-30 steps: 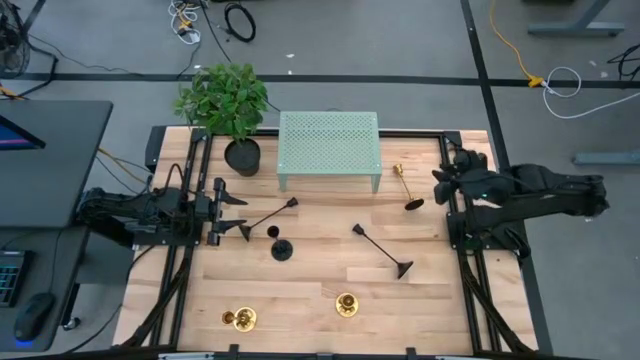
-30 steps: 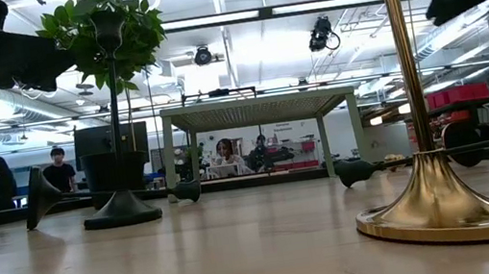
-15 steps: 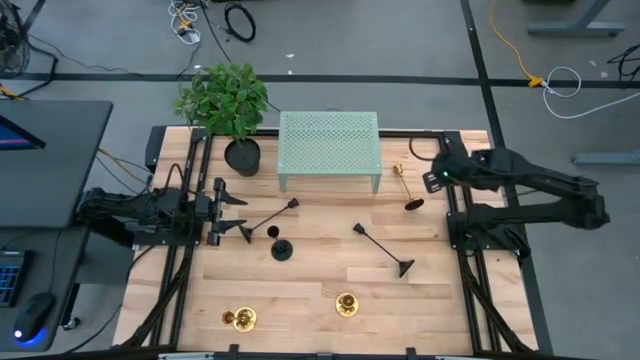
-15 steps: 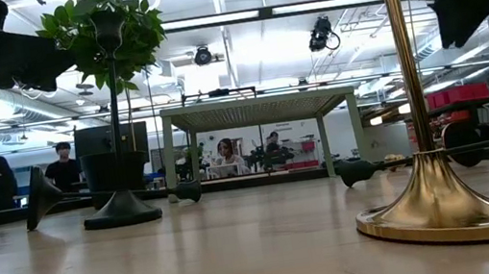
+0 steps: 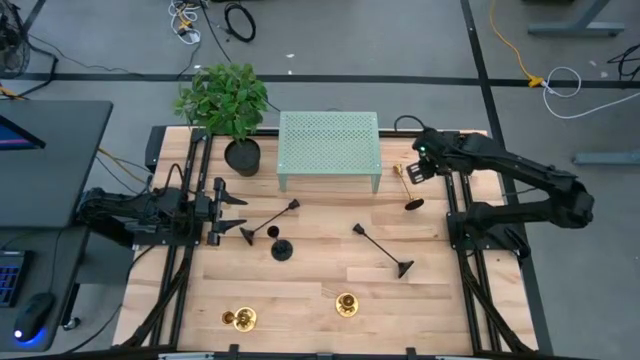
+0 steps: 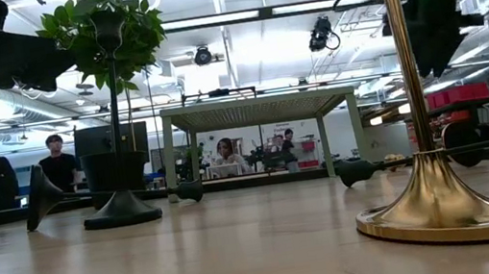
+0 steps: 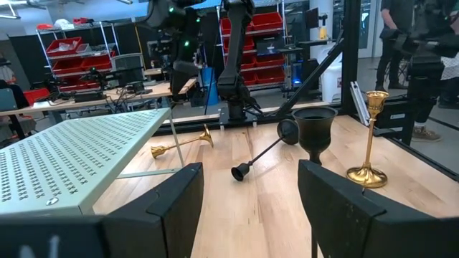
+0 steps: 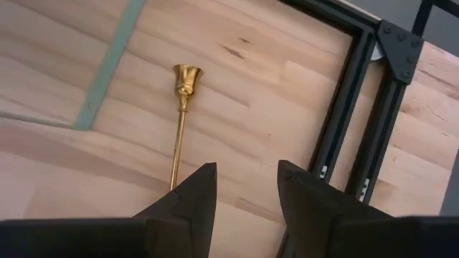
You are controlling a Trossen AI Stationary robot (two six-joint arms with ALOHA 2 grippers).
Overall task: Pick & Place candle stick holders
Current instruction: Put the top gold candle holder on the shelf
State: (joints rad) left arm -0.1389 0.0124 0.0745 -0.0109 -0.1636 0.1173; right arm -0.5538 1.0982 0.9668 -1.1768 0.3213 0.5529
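A gold candle stick holder (image 5: 404, 187) lies on its side on the table's right part, right of the green rack; it shows in the right wrist view (image 8: 178, 136), cup end far. My right gripper (image 5: 414, 168) (image 8: 247, 208) hovers open over it, touching nothing. Two black holders (image 5: 270, 218) (image 5: 380, 248) lie on their sides mid-table. One black holder (image 5: 282, 250) stands on its base. Two gold holders (image 5: 240, 318) (image 5: 346, 303) stand near the front edge. My left gripper (image 5: 228, 205) (image 7: 247, 215) waits open at the left.
A pale green perforated rack (image 5: 328, 148) stands at the far middle. A black pot with a green plant (image 5: 240, 150) stands left of it. Black frame rails (image 5: 455, 230) run along both table sides. People sit in the room behind the table.
My right gripper has swung from the right rail toward the table's left and far side, ending above the lying gold holder. The holders have not moved.
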